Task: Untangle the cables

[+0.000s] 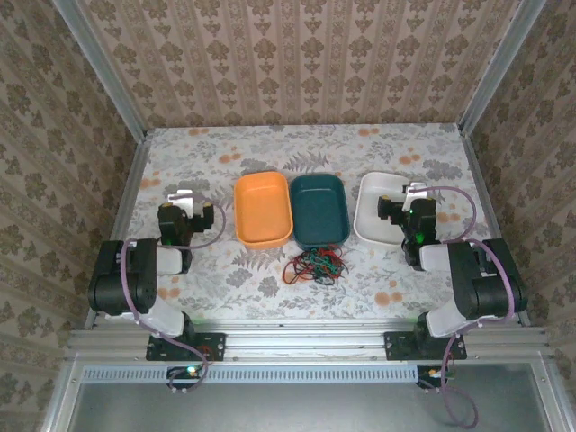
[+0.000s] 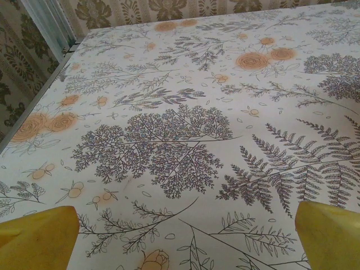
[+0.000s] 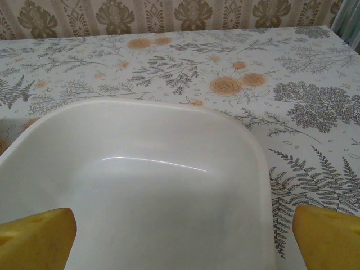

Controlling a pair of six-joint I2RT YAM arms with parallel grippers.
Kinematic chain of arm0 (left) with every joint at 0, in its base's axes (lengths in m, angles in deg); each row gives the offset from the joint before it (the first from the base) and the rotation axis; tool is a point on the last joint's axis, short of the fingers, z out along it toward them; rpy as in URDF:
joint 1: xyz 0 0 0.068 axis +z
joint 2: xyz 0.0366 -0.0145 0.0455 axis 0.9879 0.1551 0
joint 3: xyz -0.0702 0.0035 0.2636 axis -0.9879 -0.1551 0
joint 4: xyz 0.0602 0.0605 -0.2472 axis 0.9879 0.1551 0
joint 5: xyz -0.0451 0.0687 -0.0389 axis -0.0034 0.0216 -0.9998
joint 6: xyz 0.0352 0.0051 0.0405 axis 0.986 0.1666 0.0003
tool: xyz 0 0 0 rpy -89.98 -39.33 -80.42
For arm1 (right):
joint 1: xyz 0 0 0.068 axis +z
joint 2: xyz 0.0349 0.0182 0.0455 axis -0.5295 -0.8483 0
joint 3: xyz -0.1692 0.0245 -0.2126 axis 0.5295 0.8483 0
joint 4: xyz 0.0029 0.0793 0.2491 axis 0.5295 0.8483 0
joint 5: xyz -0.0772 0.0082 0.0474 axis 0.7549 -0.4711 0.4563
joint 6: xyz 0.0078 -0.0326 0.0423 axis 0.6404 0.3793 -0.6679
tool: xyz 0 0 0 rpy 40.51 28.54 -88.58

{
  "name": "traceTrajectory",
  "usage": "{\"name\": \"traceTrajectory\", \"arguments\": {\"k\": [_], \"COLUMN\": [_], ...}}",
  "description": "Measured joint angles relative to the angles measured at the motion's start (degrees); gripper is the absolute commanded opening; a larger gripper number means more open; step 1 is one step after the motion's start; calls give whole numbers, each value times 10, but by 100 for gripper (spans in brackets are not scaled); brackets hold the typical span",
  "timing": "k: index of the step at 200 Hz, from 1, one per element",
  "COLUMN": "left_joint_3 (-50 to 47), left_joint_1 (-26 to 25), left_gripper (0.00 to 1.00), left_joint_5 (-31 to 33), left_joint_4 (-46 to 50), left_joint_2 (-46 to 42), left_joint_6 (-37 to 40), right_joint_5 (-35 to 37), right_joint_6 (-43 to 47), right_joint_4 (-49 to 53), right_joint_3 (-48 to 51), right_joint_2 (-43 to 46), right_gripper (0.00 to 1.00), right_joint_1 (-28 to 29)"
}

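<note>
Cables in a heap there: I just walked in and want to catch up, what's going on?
Nothing is being handled yet. The tangled cables lie untouched on the table, on the near side of the orange tray and the teal tray. The left pincer is open above a bare stretch of table; the right pincer is open above the white tray. Untangling has not begun.

No words, numbers, brand marks, labels or signs can be read in any of the views. The bench carries only a printed pattern of ferns and orange flowers. The walls carry only a repeating damask ornament.
</note>
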Motion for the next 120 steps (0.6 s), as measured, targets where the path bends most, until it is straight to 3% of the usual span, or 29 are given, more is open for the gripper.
{"name": "traceTrajectory", "arguments": {"k": [120], "left_joint_3": [0], "left_joint_1": [-15], "left_gripper": [100], "left_joint_5": [26], "left_joint_4": [-1], "left_joint_2": [0], "left_joint_6": [0], "right_joint_5": [0], "right_joint_6": [0], "right_joint_4": [0], "right_joint_3": [0], "right_joint_2": [0], "right_gripper": [100], "right_joint_1": [0]}}
